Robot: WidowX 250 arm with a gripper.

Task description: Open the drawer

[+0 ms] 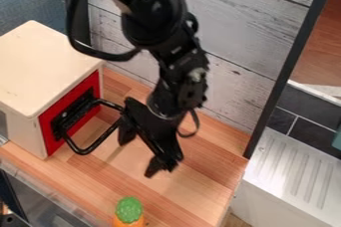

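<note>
"Drawer (51, 139) is shut behind the handle (83, 151). Why's the claw (138, 154) spread beside it?"

"Likely to hook it: 1 of its 2 tips is right by the handle, though I can't tell if they touch. Next, a pull outward."

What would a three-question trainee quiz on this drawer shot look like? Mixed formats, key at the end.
1. Multiple choice: What colour is the drawer front?
(a) white
(b) red
(c) green

2. True or false: The gripper is beside the black handle, with its fingers spread apart.

3. Fill in the blank: The toy near the picture's lower edge has a ____ top over an orange body.

Key: 1 b; 2 true; 3 green
</note>
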